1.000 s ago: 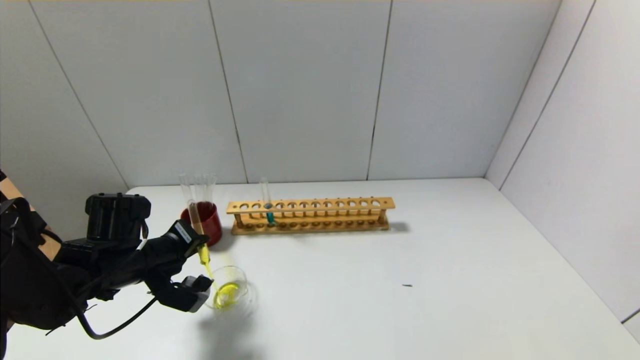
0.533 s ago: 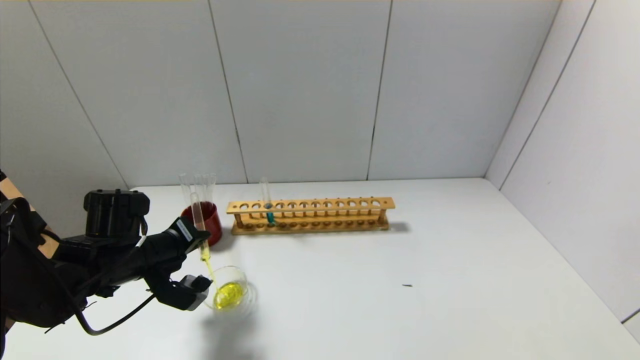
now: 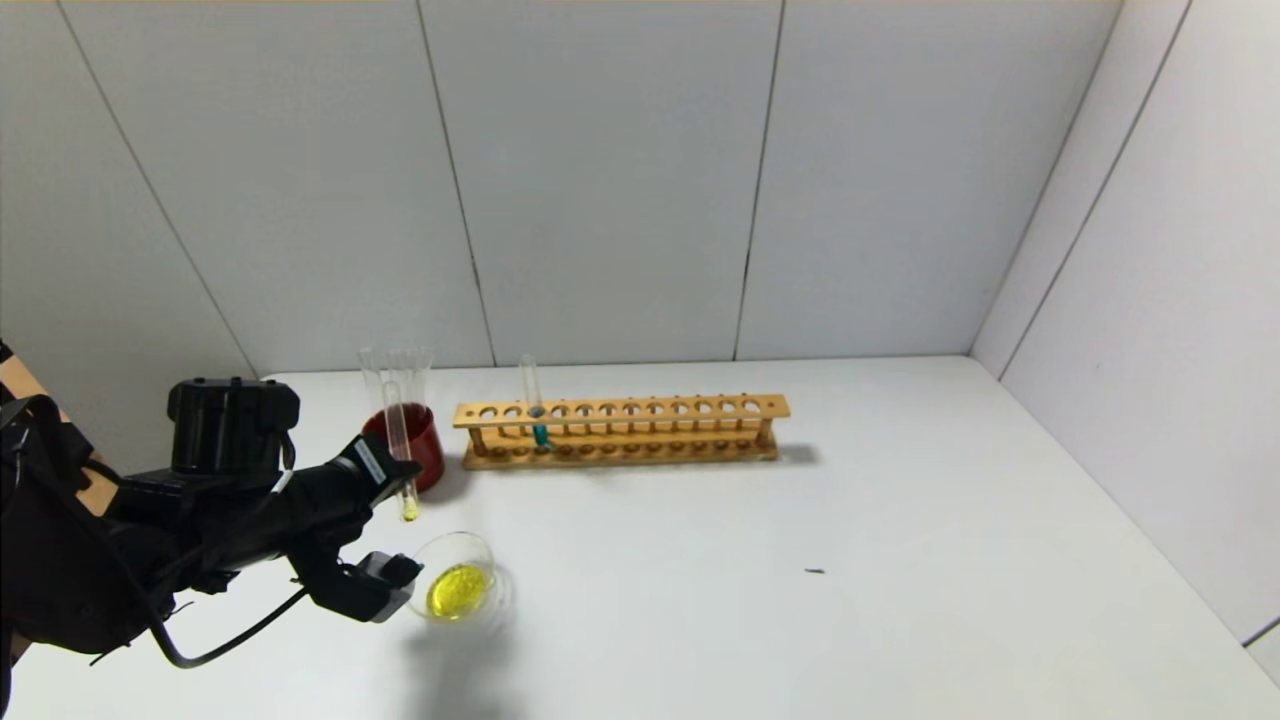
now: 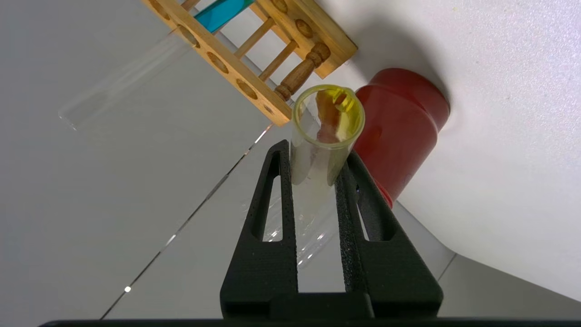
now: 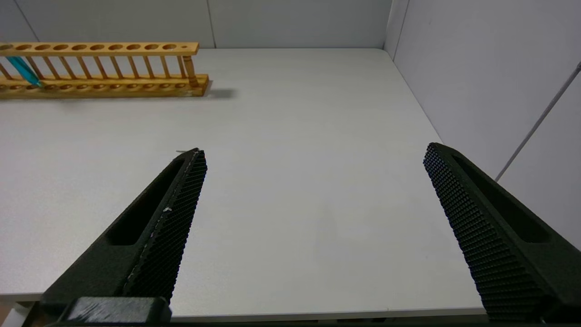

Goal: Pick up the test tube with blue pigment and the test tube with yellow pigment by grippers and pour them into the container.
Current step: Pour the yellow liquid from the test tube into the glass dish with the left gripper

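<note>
The left claw (image 3: pixel 385 520) is clenched on the test tube with yellow pigment (image 3: pixel 403 470), held tipped mouth-down just behind and left of the container (image 3: pixel 480 560), which holds a yellow pool. Half a second ago the tube leaned over the dish, trailing yellow; now only a drop remains. The test tube with blue pigment (image 3: pixel 535 410) stands upright in the wooden rack (image 3: pixel 640 430), nearer this arm. The right claw (image 5: pixel 313 218) hangs released over the counter (image 3: pixel 800 560), well apart.
</note>
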Robot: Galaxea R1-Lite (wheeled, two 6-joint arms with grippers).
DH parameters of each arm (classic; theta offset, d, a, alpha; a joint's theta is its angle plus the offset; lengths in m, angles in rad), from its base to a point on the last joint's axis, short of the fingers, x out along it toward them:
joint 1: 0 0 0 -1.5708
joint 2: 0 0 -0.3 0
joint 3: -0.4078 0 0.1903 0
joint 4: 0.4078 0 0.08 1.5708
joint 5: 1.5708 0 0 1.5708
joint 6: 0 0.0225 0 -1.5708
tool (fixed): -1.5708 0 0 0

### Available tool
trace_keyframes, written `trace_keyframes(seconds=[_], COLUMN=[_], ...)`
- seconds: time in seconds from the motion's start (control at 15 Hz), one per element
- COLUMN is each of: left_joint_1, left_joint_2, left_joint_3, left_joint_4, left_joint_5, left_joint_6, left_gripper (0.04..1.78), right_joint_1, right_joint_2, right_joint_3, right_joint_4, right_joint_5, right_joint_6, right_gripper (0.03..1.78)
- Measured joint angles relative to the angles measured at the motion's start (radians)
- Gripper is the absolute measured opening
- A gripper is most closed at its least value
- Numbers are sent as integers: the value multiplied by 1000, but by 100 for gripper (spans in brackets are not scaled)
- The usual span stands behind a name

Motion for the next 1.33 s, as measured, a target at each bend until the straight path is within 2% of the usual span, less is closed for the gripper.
trace_keyframes(seconds=[1.33], left_joint_1=[0], left_joint_2=[-9], left_joint_3=[-1], left_joint_4=[0], left_joint_5=[20], left_joint_6=[103], left_gripper=[31], right_joint_1=[0], right_joint_2=[0], right_joint_3=[0], right_joint_4=[0], right_joint_5=[0], right_joint_6=[0], right_gripper=[175])
